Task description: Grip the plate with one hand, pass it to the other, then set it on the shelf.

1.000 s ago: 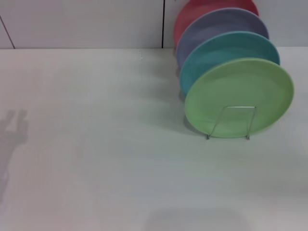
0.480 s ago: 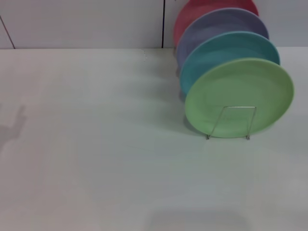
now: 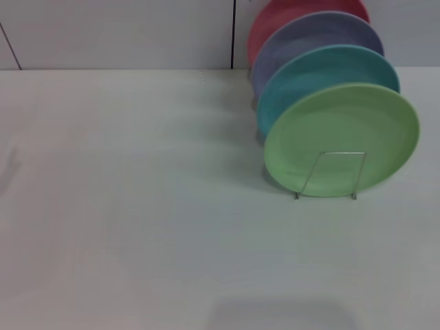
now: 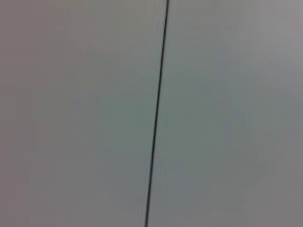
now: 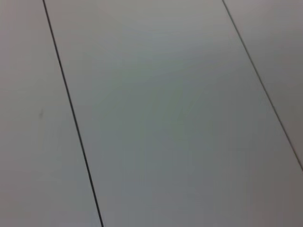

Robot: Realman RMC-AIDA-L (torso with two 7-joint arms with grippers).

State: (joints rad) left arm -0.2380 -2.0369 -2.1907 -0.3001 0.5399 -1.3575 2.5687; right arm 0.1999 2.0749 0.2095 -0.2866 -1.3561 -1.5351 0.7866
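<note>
The light green plate (image 3: 342,134) stands upright at the front of the silver wire rack (image 3: 335,174) on the right of the white table (image 3: 137,227) in the head view. Only the rack's front loop shows; the rest is hidden behind the plates. Neither gripper shows in any view. The left wrist view and the right wrist view show only plain pale panels with dark seams.
Behind the green plate stand a turquoise plate (image 3: 323,69), a lavender plate (image 3: 309,38) and a red plate (image 3: 289,14), all upright in the same row. A pale wall (image 3: 117,31) runs along the table's far edge.
The arm's shadow at the table's left edge has slid off to the left and is almost gone. The plates and rack have not moved.
</note>
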